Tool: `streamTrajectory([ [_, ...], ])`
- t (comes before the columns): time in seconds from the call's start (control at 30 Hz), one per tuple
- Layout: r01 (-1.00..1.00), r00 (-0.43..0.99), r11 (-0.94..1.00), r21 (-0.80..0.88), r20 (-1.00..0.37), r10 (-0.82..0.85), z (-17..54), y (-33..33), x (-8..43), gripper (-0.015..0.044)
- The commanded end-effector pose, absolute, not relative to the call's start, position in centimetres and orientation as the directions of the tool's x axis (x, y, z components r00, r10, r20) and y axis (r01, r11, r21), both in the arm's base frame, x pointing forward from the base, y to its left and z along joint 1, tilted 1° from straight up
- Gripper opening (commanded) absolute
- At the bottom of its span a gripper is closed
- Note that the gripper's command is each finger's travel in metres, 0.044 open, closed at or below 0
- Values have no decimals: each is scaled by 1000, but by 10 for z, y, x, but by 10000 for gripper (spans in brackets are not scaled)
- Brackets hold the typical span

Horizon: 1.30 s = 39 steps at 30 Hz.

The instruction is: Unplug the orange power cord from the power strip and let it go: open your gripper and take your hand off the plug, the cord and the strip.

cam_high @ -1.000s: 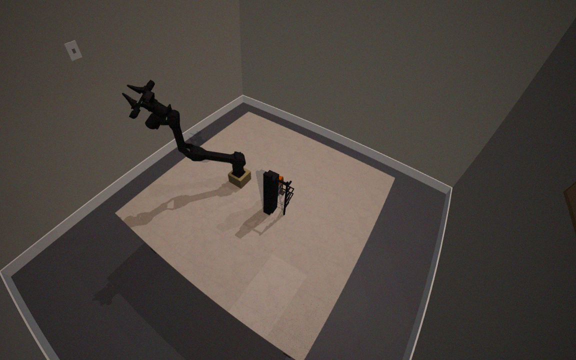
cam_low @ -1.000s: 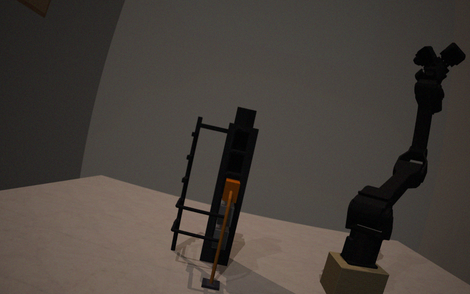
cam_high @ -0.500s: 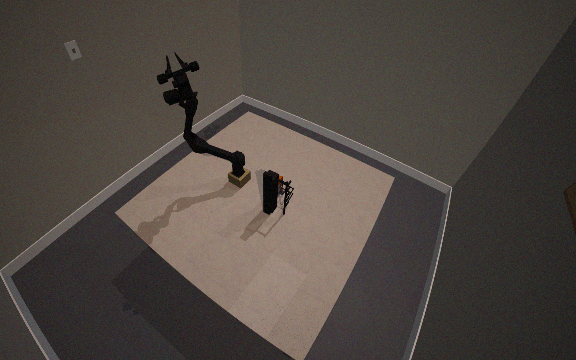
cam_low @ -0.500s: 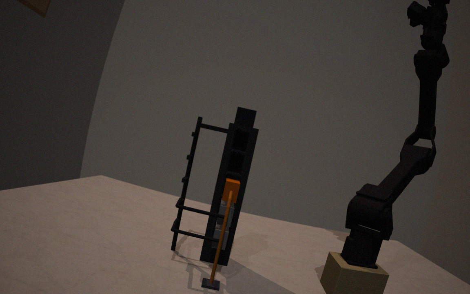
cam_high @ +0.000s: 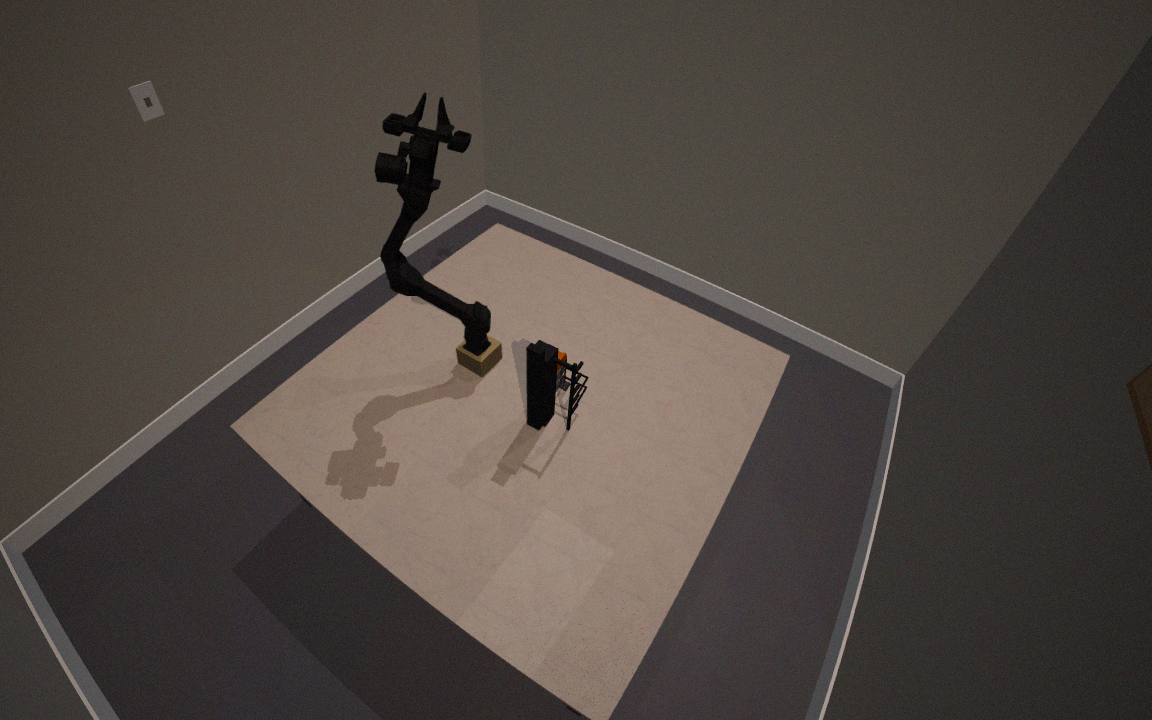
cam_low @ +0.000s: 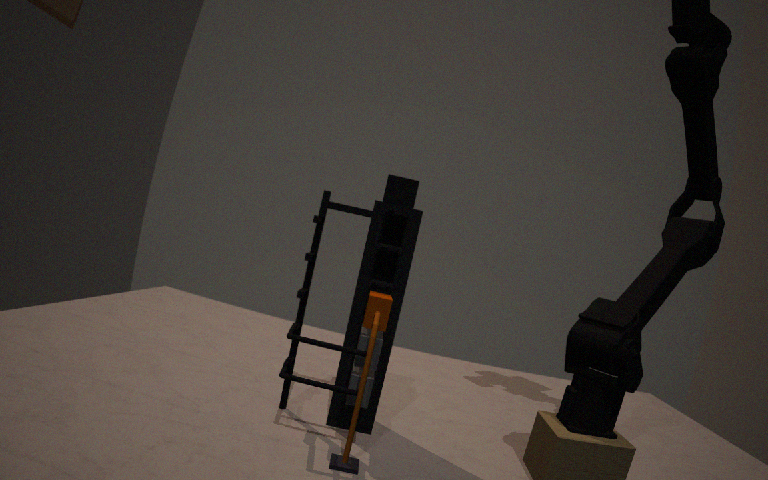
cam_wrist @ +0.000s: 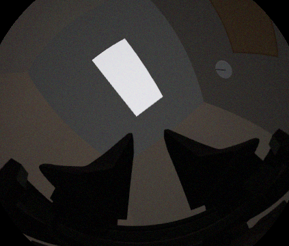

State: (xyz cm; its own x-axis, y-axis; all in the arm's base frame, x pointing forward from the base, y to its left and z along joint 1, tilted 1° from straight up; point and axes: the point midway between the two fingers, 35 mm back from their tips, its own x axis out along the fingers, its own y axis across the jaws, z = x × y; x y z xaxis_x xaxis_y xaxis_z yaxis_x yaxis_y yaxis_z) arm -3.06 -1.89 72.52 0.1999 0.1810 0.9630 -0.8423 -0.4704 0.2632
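Observation:
The orange plug (cam_high: 561, 357) (cam_low: 377, 310) sits against the socket face of the upright black power strip (cam_high: 538, 394) (cam_low: 405, 257), below two dark sockets. How deep it sits cannot be told. Its orange cord (cam_low: 361, 391) runs down to a small dark block (cam_low: 344, 463) at the strip's foot. My gripper (cam_high: 432, 96) (cam_wrist: 148, 135) is partly open and empty, with its fingers pointing up, high above the table and well away from the plug, cord and strip. In the exterior view the gripper is out of frame above.
Two grey plugs (cam_low: 377, 349) (cam_low: 369, 385) sit below the orange one, with black cords reaching a thin black frame (cam_high: 572, 394) (cam_low: 311, 263) beside the strip. My arm stands on a wooden block (cam_high: 479, 360) (cam_low: 577, 457) near the strip. The wrist view shows a bright ceiling panel (cam_wrist: 127, 76).

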Motion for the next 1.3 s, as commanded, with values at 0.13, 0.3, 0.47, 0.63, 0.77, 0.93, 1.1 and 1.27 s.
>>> streamTrajectory([
  [0.13,-858,471,-39,513,814,340,697,52,72,160],
  [0.3,-780,623,263,568,666,411,664,87,134,160],
  [0.47,-653,757,554,517,472,452,617,115,194,160],
  [0.63,-524,852,773,359,245,463,560,135,247,160],
  [0.77,-452,891,875,173,40,453,507,145,283,160],
  [0.93,-437,884,895,-89,-226,409,435,147,317,160],
  [1.1,-517,809,799,-308,-480,339,361,141,335,160],
  [1.27,-670,668,612,-420,-701,250,291,128,339,160],
])
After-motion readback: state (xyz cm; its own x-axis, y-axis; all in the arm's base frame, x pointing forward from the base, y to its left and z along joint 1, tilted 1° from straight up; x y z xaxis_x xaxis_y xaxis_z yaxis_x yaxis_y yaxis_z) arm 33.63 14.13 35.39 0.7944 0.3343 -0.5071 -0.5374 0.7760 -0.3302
